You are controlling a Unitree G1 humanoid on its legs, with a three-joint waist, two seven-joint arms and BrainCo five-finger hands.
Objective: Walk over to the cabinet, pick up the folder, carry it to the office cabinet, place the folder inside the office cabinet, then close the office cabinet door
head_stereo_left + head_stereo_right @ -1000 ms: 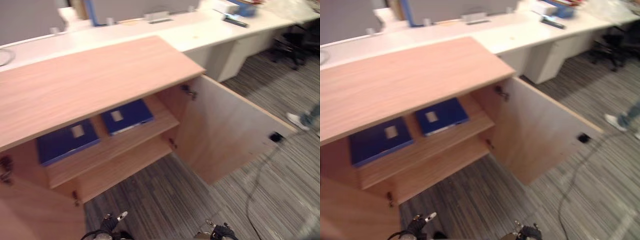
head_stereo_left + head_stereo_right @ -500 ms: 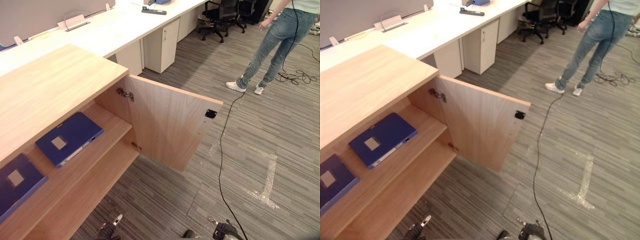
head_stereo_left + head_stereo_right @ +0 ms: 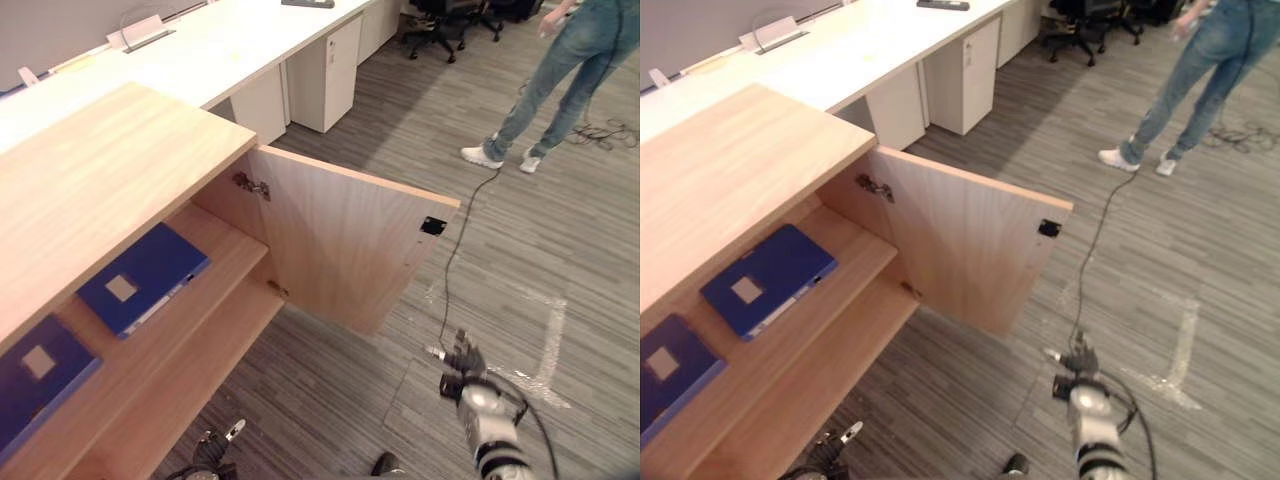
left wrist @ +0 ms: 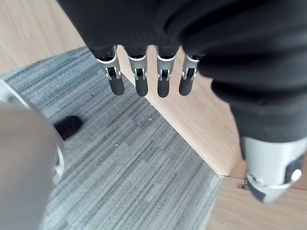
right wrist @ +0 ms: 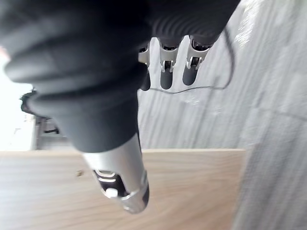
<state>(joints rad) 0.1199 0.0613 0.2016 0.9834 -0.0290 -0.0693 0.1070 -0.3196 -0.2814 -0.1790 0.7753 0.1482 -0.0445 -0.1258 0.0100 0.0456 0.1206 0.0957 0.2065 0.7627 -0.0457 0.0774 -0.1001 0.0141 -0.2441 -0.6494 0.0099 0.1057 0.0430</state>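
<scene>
The wooden office cabinet [image 3: 100, 180] stands on my left with its right door [image 3: 340, 240] swung wide open. On its upper shelf lie two blue folders, one [image 3: 145, 278] near the door's hinge, the other [image 3: 40, 375] further left. My right hand [image 3: 463, 360] is raised over the carpet just right of the door's free edge; its fingers [image 5: 166, 72] are straight and hold nothing. My left hand [image 3: 215, 448] hangs low by the cabinet's front, and its fingers [image 4: 139, 81] are straight and empty over the carpet.
A long white desk [image 3: 230, 50] with a drawer unit [image 3: 325, 80] runs behind the cabinet. A person in jeans [image 3: 575, 70] stands at the far right, near office chairs [image 3: 445, 25]. White tape marks [image 3: 548, 350] cross the grey carpet.
My right arm has come up from the bottom edge, so its hand now shows beside the open door. The view has shifted slightly; the cabinet and folders lie as before.
</scene>
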